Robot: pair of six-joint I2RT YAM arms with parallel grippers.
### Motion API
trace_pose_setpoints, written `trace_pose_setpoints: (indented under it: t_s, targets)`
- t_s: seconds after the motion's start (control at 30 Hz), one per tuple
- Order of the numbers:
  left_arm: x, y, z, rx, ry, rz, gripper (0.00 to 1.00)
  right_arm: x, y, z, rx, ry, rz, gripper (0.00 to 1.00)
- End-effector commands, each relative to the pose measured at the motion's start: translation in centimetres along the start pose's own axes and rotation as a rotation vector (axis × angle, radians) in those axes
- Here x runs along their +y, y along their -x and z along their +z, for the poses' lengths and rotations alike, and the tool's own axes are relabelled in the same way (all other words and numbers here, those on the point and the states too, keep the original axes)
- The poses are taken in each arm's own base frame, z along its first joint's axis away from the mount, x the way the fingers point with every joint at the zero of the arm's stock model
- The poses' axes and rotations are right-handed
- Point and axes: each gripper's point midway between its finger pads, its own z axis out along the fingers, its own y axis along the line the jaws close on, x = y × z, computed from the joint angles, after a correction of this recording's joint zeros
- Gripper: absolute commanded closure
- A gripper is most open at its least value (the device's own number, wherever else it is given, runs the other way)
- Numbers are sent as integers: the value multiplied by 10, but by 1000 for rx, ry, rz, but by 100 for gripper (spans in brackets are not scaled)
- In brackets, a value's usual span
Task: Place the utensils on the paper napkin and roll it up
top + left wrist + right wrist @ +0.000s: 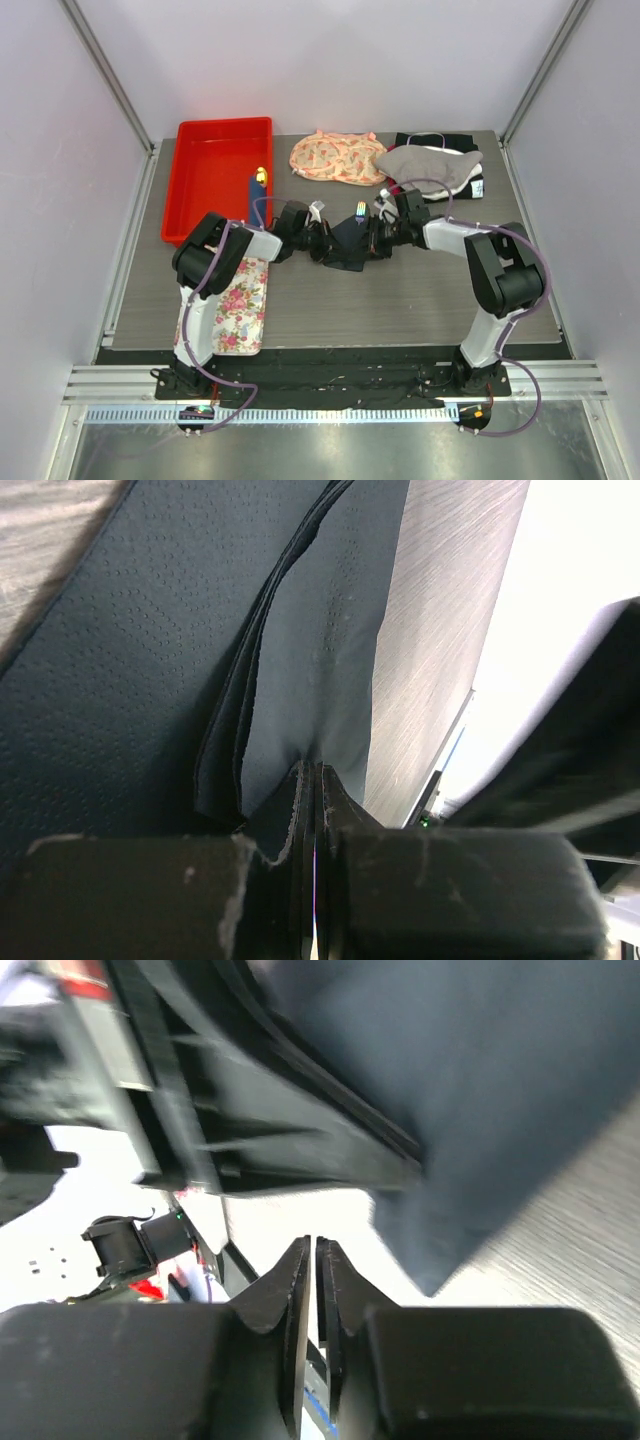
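The paper napkin (pixel 348 252) is a dark sheet lying on the table between the two arms at mid-table. My left gripper (pixel 322 243) is shut on its edge; in the left wrist view the napkin (pixel 300 630) runs in loose folds down into the closed fingertips of the left gripper (pixel 316 775). My right gripper (pixel 373 240) is right beside the napkin's other side. In the right wrist view the right gripper (pixel 312 1252) has its jaws all but together with nothing between them, and a corner of the napkin (pixel 480 1090) is just above and to the right. The utensils show at the napkin's back edge in the top view.
A red tray (pixel 215 200) at the back left holds a rolled blue napkin with yellow utensil ends sticking out. A floral mat (pixel 240 305) lies by the left arm's base. At the back are a floral pouch (pixel 335 158) and a grey cloth (pixel 430 165) over a folded black cloth (pixel 420 141).
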Motion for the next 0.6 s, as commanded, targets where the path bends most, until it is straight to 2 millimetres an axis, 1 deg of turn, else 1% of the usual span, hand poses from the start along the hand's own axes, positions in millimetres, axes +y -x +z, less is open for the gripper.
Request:
trace_pose_setpoints:
  t_s: [0.0, 0.03, 0.13, 0.17, 0.27, 0.33, 0.4, 0.43, 0.53, 0.57]
  targets:
    - [64, -12, 2, -10, 202, -47, 100, -6, -4, 11, -16, 52, 39, 85]
    - [63, -12, 2, -11, 201, -42, 100, -16, -8, 16, -3, 36, 63, 87]
    - [64, -12, 1, -12, 206, -40, 100, -38, -19, 23, 15, -7, 118, 90]
    - [63, -12, 1, -10, 206, -39, 100, -50, -25, 26, 33, -28, 158, 92]
    - [65, -13, 1, -8, 211, -41, 100, -73, -34, 28, 57, -71, 237, 96]
    - [66, -14, 1, -6, 212, -43, 100, -79, -35, 26, 63, -81, 276, 96]
    - [67, -15, 0, -3, 213, -41, 100, -79, -38, 24, 83, -65, 309, 96]
    - [67, -15, 0, -3, 213, -42, 100, -74, -37, 22, 87, -49, 305, 96]
    - [68, -15, 0, 0, 217, -42, 100, -44, -20, 11, 67, 34, 237, 91]
    - [68, -16, 0, 1, 216, -40, 100, -33, -9, 7, 46, 57, 208, 89]
